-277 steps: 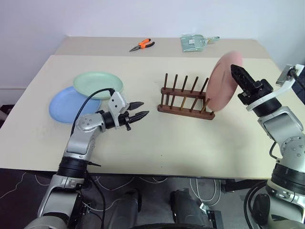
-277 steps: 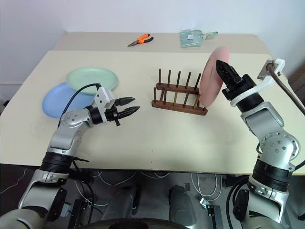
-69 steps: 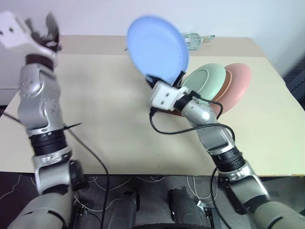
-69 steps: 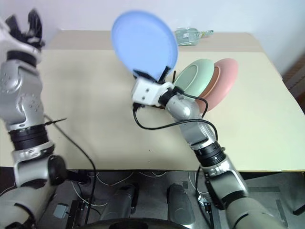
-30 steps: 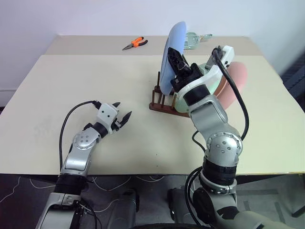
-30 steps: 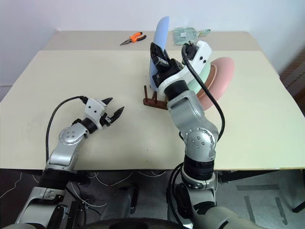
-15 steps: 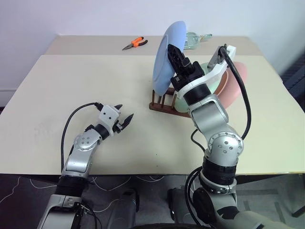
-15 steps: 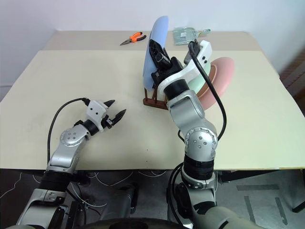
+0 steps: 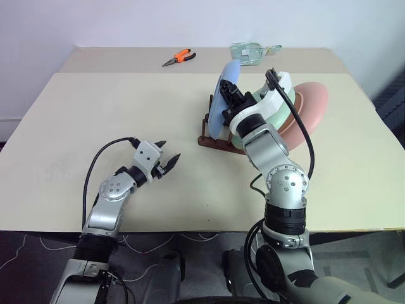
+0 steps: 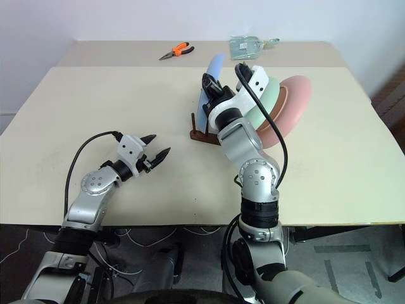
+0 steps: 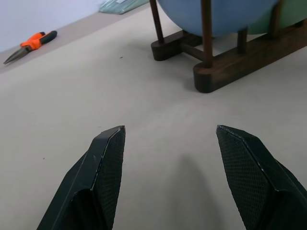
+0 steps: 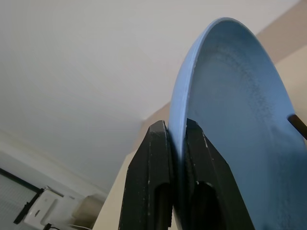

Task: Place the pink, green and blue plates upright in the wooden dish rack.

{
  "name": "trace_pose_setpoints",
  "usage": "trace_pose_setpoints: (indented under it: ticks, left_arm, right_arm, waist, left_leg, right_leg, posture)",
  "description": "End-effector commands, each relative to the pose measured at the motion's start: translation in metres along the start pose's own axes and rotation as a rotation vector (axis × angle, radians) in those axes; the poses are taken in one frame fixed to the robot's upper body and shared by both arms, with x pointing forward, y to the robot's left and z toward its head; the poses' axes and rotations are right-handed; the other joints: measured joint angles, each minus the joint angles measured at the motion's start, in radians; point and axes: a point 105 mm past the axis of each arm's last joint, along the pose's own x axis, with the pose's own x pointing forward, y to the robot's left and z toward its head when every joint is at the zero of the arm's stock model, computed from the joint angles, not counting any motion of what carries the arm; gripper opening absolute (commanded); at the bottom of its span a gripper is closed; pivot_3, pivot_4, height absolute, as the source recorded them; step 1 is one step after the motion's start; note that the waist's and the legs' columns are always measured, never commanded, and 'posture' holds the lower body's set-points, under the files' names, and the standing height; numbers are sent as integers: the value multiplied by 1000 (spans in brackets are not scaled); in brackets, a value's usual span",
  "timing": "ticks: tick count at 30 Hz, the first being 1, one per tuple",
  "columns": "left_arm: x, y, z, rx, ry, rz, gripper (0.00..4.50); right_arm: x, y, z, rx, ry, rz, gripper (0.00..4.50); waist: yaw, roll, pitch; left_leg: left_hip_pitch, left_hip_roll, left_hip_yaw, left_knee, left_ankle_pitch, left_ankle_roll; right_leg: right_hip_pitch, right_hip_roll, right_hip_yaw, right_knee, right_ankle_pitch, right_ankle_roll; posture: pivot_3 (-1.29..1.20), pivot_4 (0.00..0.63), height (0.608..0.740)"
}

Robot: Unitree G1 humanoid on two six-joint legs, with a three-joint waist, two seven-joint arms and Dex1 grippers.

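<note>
Right hand (image 12: 176, 158): its two black fingers are pressed together on the rim of the blue plate (image 9: 225, 101), pinching it.
Blue plate: it stands on its edge in the wooden dish rack (image 9: 218, 138), at the end of the rack nearest the left hand. In the left wrist view its bottom sits between the brown pegs.
Green plate (image 10: 271, 101): it stands in the rack just to the right of the blue plate, leaning toward the robot's right. The right arm hides a lot of it.
Pink plate (image 9: 313, 106): it is at the far right end of the rack, leaning the same way as the green one, right next to it.
Wooden dish rack: it sits on the table (image 9: 114, 107), near the middle, a bit to the right.
Left hand (image 9: 166, 159): its fingers are spread apart and hold nothing. It hangs low over the table, pointing toward the rack, well apart from it.
Orange pliers (image 9: 179, 58): they lie at the back of the table, far from both hands.
Clear packet (image 10: 249, 45): it lies at the back of the table too, behind the rack.
</note>
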Motion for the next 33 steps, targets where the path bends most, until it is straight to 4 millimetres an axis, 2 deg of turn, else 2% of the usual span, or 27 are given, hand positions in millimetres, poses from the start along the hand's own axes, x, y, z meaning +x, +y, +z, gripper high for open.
trace_pose_setpoints:
  ticks: [1, 4, 9, 11, 14, 17, 20, 24, 26, 28, 33]
  left_arm:
    - [0, -1, 12, 17, -43, -3, 3128]
    - [0, -1, 12, 15, -41, -6, 3128]
    - [1, -3, 11, 11, -39, -11, 3128]
    - [1, -4, 11, 12, -39, -12, 3128]
    - [1, -2, 11, 17, -40, -8, 3128]
    - [2, -3, 12, 26, -44, -15, 3128]
    - [4, -5, 13, 20, -51, -33, 3128]
    - [7, -13, 16, -4, -77, -88, 3128]
    - [9, -19, 20, -27, -97, -137, 3128]
    - [9, -24, 24, -47, -114, -184, 3128]
    - [8, -42, 30, -72, -134, -317, 3128]
  right_arm:
    - [4, 21, 14, -134, -39, 77, 993]
    - [5, 28, 18, -234, -48, 106, 2335]
    - [5, 27, 31, -373, -82, 119, 2335]
    - [0, 31, 44, -498, -123, 148, 2335]
    - [-20, 40, 65, -733, -186, 255, 2335]
    - [-47, 34, 68, -943, -128, 363, 1432]
    - [-76, 4, 70, -1046, -3, 346, 48]
    - [-127, -44, 48, -1250, 315, 299, 48]
    - [-143, -66, 43, -1287, 421, 230, 48]
    - [-150, -78, 42, -1306, 462, 184, 48]
    - [-151, -101, 36, -1367, 508, 92, 48]
  waist:
    - [0, 0, 0]
    - [0, 0, 0]
    - [0, 0, 0]
    - [2, 0, 0]
    - [7, 0, 0]
    - [8, 0, 0]
    - [16, -1, 0]
    - [33, 0, 0]
    - [31, -1, 0]
    - [26, 0, 0]
    - [32, 0, 0]
  left_leg:
    - [0, 0, 0, 0, 0, 0]
    - [0, 0, 0, 0, 0, 0]
    - [0, 0, 0, 0, 0, 0]
    - [0, 0, 0, 0, 0, 0]
    - [-1, 0, 0, 1, 0, 0]
    - [-1, 0, 0, 1, 0, 0]
    - [0, 0, 0, 1, 0, 1]
    - [0, -1, 1, 2, -1, 1]
    - [0, -1, 1, 2, -1, 1]
    - [1, 0, 2, 2, -1, 1]
    - [1, 0, 3, 4, 0, 2]
  right_leg:
    - [0, 0, 0, 0, 0, 0]
    - [0, 0, 0, 0, 0, 0]
    - [0, 0, 0, 0, 0, 0]
    - [0, 0, 0, 0, 0, 0]
    - [0, 0, 0, -1, 0, 0]
    - [1, 0, 0, -2, 0, 0]
    - [4, 0, -1, -4, -1, 1]
    - [5, -2, -1, -4, -1, 1]
    - [6, -2, -1, -4, -1, 1]
    - [6, -2, -1, -4, -1, 1]
    - [7, -2, -1, -5, -3, -2]
  posture:
    - [0, 150, 740]
    - [0, 150, 740]
    - [0, 150, 740]
    - [0, 150, 740]
    - [0, 150, 740]
    - [0, 150, 740]
    - [0, 150, 740]
    - [0, 150, 740]
    - [0, 150, 740]
    - [0, 150, 740]
    - [0, 150, 740]
